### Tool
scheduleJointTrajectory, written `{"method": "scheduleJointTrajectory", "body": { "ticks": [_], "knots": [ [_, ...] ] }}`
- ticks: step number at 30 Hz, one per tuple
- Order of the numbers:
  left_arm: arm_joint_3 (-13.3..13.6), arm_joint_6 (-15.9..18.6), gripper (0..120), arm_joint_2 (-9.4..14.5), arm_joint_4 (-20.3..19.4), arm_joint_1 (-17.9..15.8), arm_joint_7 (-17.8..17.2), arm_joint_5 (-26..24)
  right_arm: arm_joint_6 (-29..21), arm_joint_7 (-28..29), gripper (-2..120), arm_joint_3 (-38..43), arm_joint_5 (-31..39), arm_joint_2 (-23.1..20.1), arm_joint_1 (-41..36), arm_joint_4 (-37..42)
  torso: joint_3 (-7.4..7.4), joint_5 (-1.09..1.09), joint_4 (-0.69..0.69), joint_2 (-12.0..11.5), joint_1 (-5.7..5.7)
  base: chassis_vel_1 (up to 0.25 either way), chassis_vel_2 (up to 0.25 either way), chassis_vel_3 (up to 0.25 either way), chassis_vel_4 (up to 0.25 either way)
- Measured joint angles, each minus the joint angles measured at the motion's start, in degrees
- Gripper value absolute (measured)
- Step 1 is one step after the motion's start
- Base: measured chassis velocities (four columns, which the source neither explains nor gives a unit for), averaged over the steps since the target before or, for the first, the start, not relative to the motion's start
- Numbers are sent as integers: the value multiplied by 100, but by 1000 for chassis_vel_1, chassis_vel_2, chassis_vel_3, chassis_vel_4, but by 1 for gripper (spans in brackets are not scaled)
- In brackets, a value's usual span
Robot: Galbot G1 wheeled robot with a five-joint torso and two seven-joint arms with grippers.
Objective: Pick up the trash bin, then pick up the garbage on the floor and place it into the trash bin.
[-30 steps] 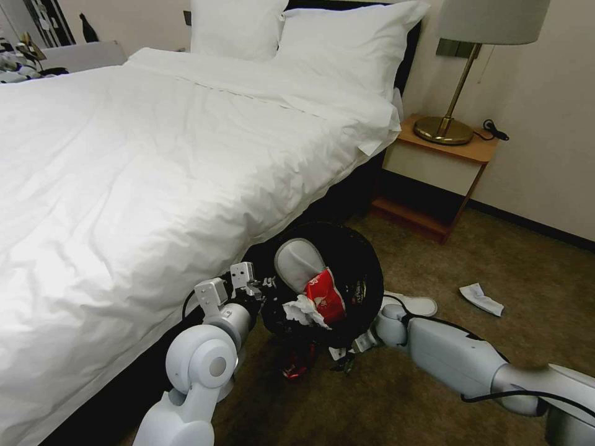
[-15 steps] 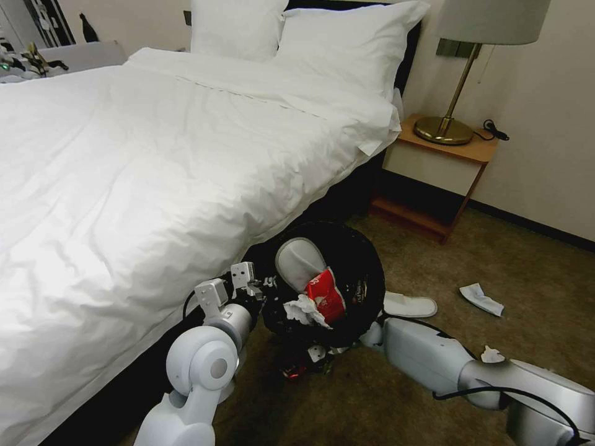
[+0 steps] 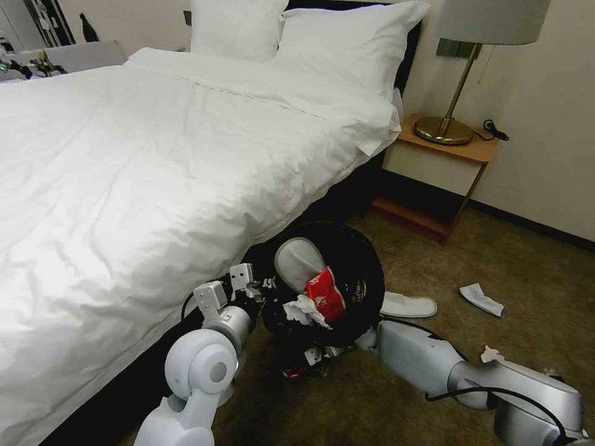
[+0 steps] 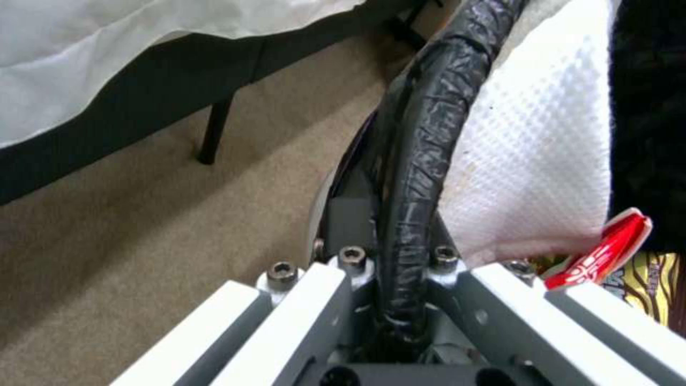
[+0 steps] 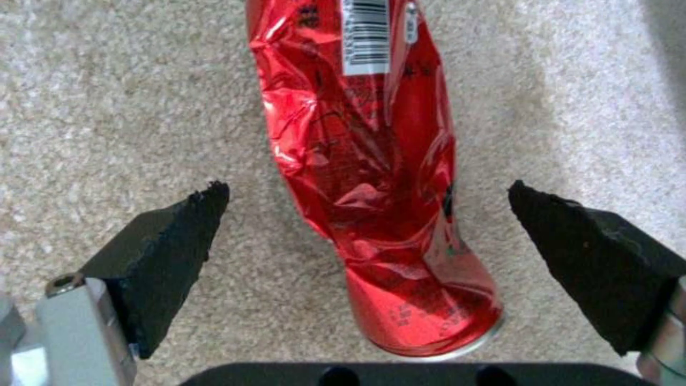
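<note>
The black wire-mesh trash bin (image 3: 367, 251) hangs tilted beside the bed, my left gripper (image 3: 263, 288) shut on its taped rim (image 4: 422, 134). Inside it lie a white slipper (image 3: 297, 263), a red snack packet (image 3: 325, 294) and a crumpled tissue (image 3: 302, 310). Below the bin, my right gripper (image 3: 313, 359) is low over the carpet. Its black pads (image 5: 168, 236) stand open on either side of a crushed red can (image 5: 361, 107) lying on the floor, apart from it. More garbage on the carpet: another white slipper (image 3: 409, 305) and two white tissues (image 3: 481, 299), (image 3: 493, 355).
The white-covered bed (image 3: 155, 173) fills the left side, its dark base right beside the bin. A wooden nightstand (image 3: 440, 167) with a brass lamp (image 3: 446, 127) stands by the far wall. Open brown carpet (image 3: 533, 266) stretches to the right.
My right arm has swung left, carrying its gripper under the bin to the red can. The left gripper and the bin have stayed put.
</note>
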Motion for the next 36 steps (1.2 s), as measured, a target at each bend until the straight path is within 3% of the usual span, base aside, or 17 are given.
{"method": "scheduleJointTrajectory", "body": {
  "ticks": [36],
  "knots": [
    [40,-78,0,-10,-86,165,105,189,777,53,100,462,-743,598,294,-1083,0,0,0,0,1,0,0,0,0]
  ]
}}
